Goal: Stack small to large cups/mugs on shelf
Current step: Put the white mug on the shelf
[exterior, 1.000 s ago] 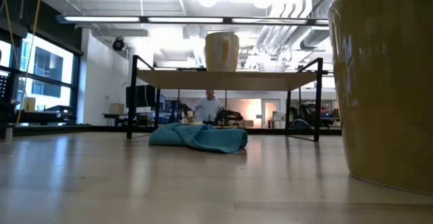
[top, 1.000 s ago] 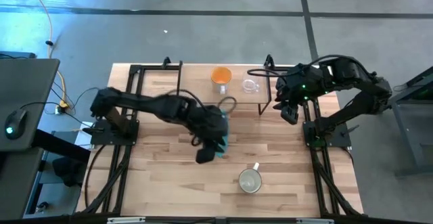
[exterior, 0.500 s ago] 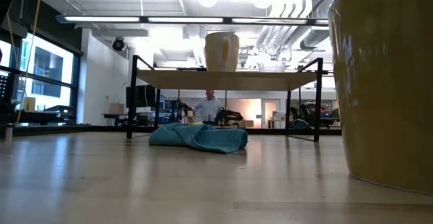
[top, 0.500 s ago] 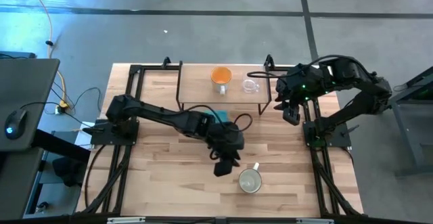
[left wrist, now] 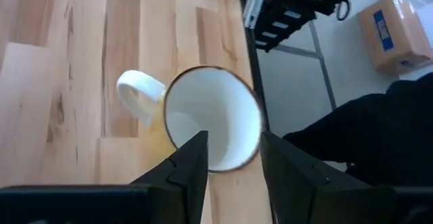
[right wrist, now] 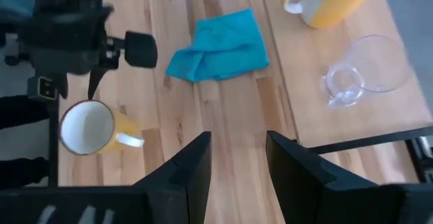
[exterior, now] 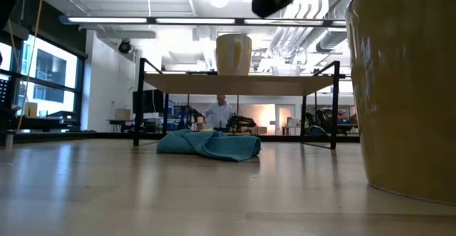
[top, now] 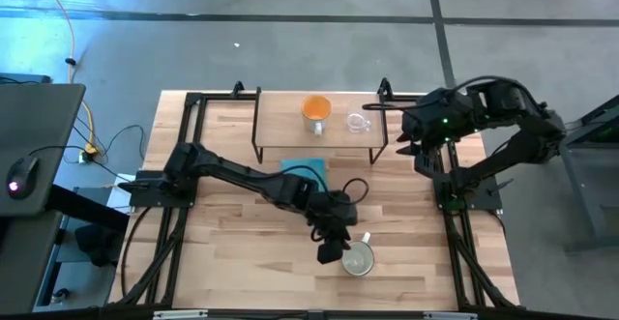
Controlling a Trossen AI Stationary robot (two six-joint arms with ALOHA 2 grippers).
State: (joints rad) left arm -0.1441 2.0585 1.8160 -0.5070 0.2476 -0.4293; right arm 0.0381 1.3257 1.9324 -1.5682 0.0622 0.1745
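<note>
The large pale handled mug with a white inside (top: pixel 358 258) stands on the wooden table (top: pixel 222 252), just below the left gripper (left wrist: pixel 231 155), whose parted, empty jaws frame its rim. The orange mug (top: pixel 316 110) and clear glass cup (top: pixel 358 123) sit on the low light-wood shelf (top: pixel 280 127). The right gripper (right wrist: pixel 237 158) hangs beside the shelf, jaws spread, empty.
</note>
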